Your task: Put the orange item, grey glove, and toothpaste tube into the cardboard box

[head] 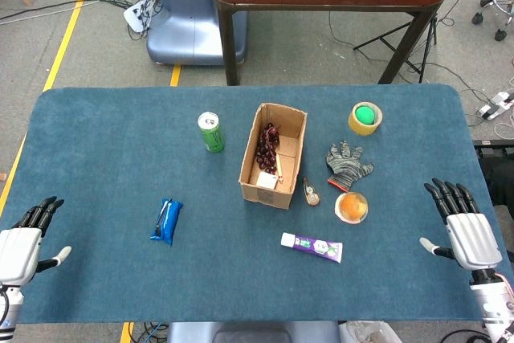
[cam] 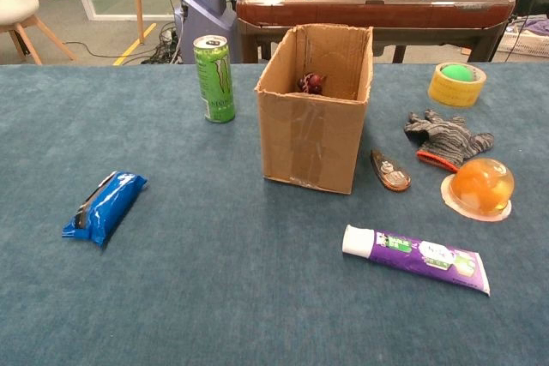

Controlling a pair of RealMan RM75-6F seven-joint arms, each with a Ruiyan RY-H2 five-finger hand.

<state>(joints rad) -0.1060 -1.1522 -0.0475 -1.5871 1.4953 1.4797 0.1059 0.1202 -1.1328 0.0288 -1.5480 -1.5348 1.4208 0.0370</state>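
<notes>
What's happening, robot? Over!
Left hand and right hand open, empty. Orange item, glove, toothpaste on table, outside box. Nothing blocking.

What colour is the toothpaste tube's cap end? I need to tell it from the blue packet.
White cap end on a purple toothpaste tube; clearest in the chest view.

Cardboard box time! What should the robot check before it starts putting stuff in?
1. Cardboard box upright, top open: ok.
2. Room inside: cannot tell; dark red things already lie in it.
3. Orange item, grey glove and toothpaste tube lie outside the box on its right: ok.
4. Right hand open and holding nothing: ok.
5. Left hand open, away from everything: ok.
6. Small brown object beside the box could get bumped: not ok.
</notes>
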